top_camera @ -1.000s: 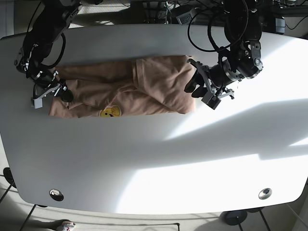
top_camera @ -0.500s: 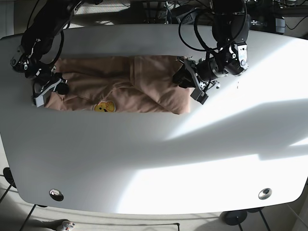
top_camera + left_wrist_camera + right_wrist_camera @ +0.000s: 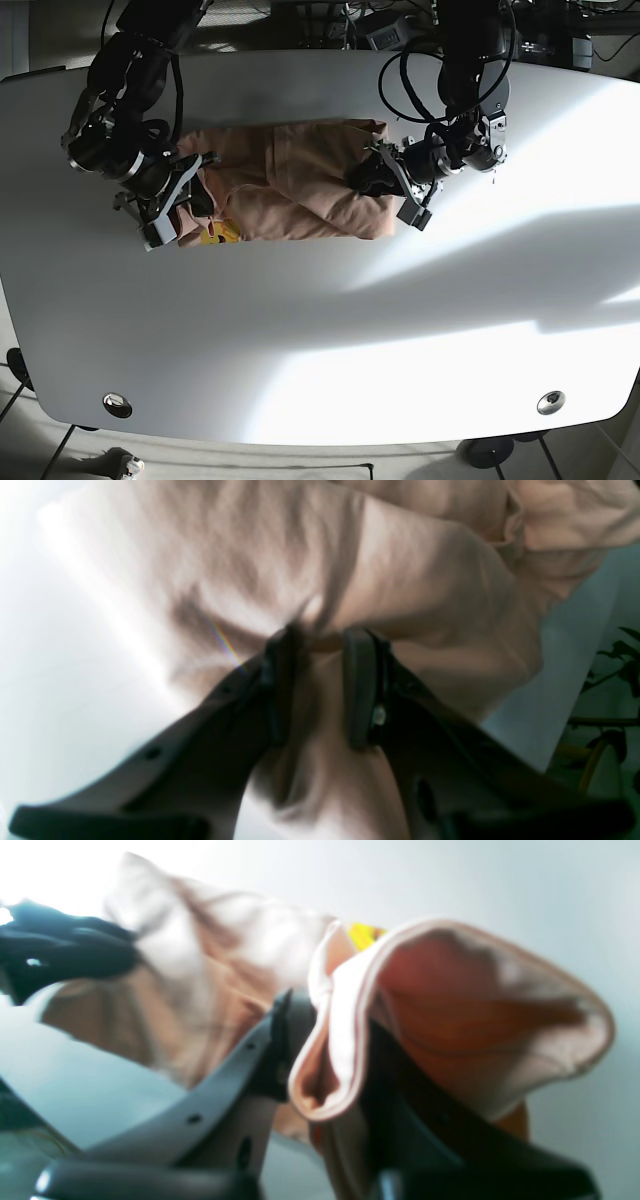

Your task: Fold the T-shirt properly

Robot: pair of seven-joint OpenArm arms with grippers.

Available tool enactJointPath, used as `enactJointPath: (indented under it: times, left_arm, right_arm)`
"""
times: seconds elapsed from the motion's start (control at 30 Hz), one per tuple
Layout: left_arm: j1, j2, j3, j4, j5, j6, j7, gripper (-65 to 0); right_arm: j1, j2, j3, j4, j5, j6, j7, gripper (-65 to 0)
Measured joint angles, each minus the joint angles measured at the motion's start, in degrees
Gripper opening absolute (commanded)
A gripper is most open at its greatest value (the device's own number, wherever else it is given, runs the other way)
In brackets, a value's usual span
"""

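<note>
A peach T-shirt (image 3: 290,185) with a yellow smiley print (image 3: 216,232) lies bunched on the white table (image 3: 320,330). My left gripper (image 3: 372,178), on the base view's right, is shut on a fold of the T-shirt (image 3: 350,590) at its right part, cloth pinched between the pads (image 3: 357,690). My right gripper (image 3: 195,192), on the base view's left, is shut on the hemmed edge of the T-shirt (image 3: 340,1040) at its left end and lifts it; the print (image 3: 364,934) shows behind.
Cables and equipment (image 3: 400,25) sit beyond the table's far edge. Two round holes (image 3: 117,404) are near the table's front corners. A bright sunlit patch (image 3: 480,330) crosses the table's right and front. A plant (image 3: 620,680) shows in the left wrist view.
Both grippers have moved inward toward each other with the cloth, so the T-shirt is narrower and more bunched. The right gripper moved to my left and forward; the left gripper moved to my right.
</note>
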Motion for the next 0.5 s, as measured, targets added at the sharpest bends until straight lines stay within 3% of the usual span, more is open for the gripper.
enactJointPath:
  times: [0.13,0.4,0.5]
  left_arm:
    - [-0.1,0.3,0.0,-0.1,0.0,0.0,0.0,-49.9]
    - [-0.1,0.3,0.0,-0.2,0.0,0.0,0.0,-49.9]
    - [-0.1,0.3,0.0,-0.2,0.0,0.0,0.0,-49.9]
  right_arm:
    - [-0.1,-4.4,-7.0,0.9,0.7,0.02,-1.1,-62.9]
    - [-0.6,-7.5,-18.4,0.9,0.0,0.02,-1.1,-62.9]
    - [-1.0,-7.5,-20.5,0.9,5.9,0.0,0.9,-62.9]
